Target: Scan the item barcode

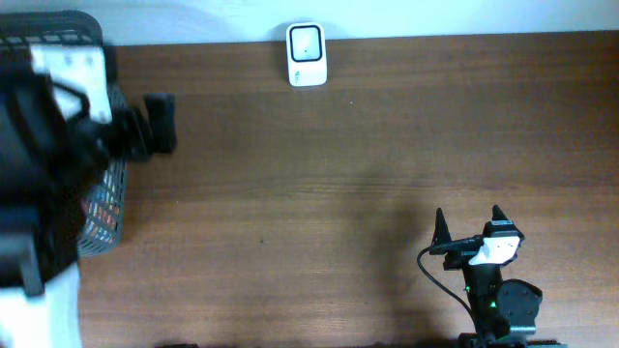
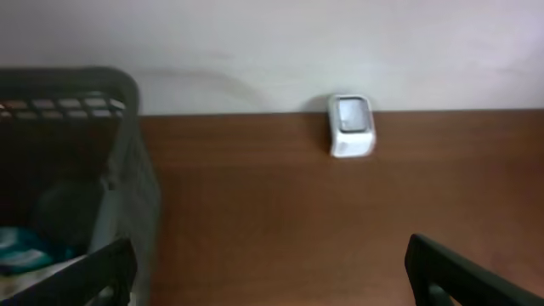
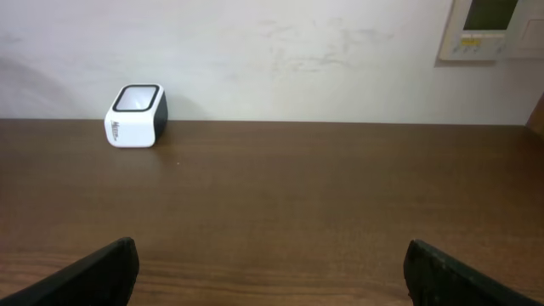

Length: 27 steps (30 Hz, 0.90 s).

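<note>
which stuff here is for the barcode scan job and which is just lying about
For the job: white scanner; mesh basket; items inside it; left gripper and right gripper, both open.
Just there: wall panel, above the far edge of the table.

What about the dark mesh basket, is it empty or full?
Not empty: the dark mesh basket holds a teal-and-white item. How full, cannot tell.

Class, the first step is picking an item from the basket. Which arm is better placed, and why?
Left. The left gripper, open, hangs at the basket, with items visible inside. The right gripper, also open, sits far across the table.
</note>
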Available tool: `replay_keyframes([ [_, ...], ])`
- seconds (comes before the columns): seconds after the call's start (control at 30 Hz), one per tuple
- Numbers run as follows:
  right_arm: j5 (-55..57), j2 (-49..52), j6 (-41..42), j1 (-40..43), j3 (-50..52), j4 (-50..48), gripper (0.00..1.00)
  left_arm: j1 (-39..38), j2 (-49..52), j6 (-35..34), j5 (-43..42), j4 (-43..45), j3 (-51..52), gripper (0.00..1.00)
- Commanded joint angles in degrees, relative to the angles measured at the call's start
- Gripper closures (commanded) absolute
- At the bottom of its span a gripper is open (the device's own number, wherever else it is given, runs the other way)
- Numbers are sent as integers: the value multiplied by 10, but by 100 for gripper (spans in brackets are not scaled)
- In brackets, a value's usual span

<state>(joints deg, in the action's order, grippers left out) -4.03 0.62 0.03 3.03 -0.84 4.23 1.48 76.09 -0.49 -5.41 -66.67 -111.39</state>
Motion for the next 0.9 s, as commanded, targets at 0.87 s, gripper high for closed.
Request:
replay_keyframes([
  [0.87,4,-4,2,4,5,0,2,281,464,-439,258,15,-150,1],
])
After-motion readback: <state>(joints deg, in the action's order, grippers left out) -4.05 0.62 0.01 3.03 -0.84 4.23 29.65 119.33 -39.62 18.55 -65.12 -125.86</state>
